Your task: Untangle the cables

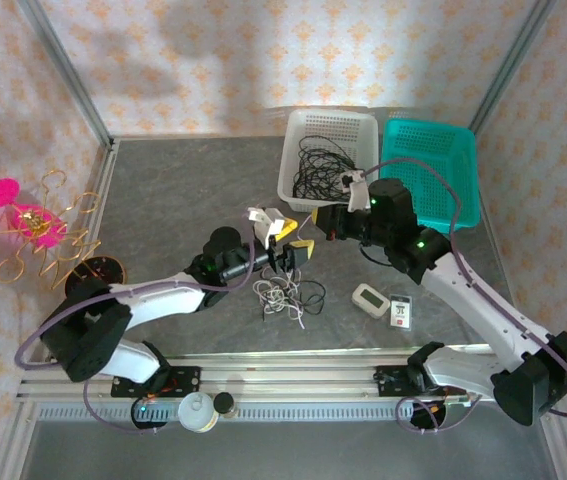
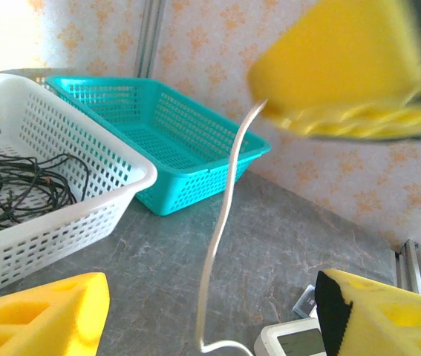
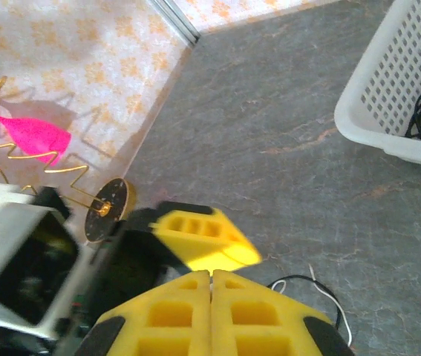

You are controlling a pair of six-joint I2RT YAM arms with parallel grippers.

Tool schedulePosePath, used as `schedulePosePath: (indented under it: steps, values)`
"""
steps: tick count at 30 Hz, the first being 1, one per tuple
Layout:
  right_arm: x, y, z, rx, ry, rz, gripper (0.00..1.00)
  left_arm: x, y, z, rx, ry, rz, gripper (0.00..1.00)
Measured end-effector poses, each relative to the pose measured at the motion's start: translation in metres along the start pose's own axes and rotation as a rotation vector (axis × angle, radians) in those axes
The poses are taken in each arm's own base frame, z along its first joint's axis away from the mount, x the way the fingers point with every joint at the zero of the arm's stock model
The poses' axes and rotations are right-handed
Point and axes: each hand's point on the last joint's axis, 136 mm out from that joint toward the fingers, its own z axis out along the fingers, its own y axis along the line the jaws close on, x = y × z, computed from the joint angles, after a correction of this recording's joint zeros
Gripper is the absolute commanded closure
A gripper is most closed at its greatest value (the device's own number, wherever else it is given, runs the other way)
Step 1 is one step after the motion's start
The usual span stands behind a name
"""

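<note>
— How far along is it?

— Partway, I'd judge. The white basket [image 1: 298,200], upper centre of the top view, has a bundle of black cables [image 1: 318,165] in it. The teal basket [image 1: 425,140] to its right has none that I can see.

— What's left?

— A knot [image 1: 283,295] of black and white cables lies on the table [image 1: 183,190] at centre frame, and it looks tangled.

— And the arms?

— The left gripper [image 2: 210,311] is spread wide and holds nothing. The right gripper [image 3: 210,276] has its pads pressed together. In the left wrist view a white cable [image 2: 221,222] hangs from it, mid-frame, down toward the table. Pulling that one free looks like the step in hand.
</note>
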Motion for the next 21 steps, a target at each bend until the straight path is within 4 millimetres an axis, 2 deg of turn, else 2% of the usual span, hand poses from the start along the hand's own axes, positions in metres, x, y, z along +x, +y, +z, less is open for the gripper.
schedulePosePath:
  steps: [2,5,9,11,13,16,21]
  values:
    - [-0.004,0.004,-0.002,-0.011,-0.007,0.0,1.0,0.01,0.001,0.006,0.004,0.01,-0.007,0.31]
    - [-0.012,0.014,-0.007,-0.032,-0.02,0.003,1.0,0.025,0.007,0.017,-0.007,0.037,-0.019,0.48]
    - [-0.03,0.029,-0.016,-0.061,-0.055,-0.002,1.0,0.038,0.016,0.026,-0.037,0.049,-0.009,0.63]
    - [-0.045,0.041,-0.024,-0.078,-0.09,-0.014,1.0,0.042,0.019,0.029,-0.051,0.044,-0.015,0.83]
    - [-0.06,0.051,-0.033,-0.092,-0.131,-0.022,1.0,0.042,0.023,0.031,-0.065,0.028,-0.011,0.93]
    - [-0.075,0.062,-0.045,-0.101,-0.18,-0.027,1.0,0.044,0.025,0.029,-0.076,-0.004,-0.016,1.0]
    - [-0.078,0.053,-0.046,-0.044,-0.2,-0.014,1.0,0.041,0.022,0.021,-0.064,-0.063,-0.017,1.0]
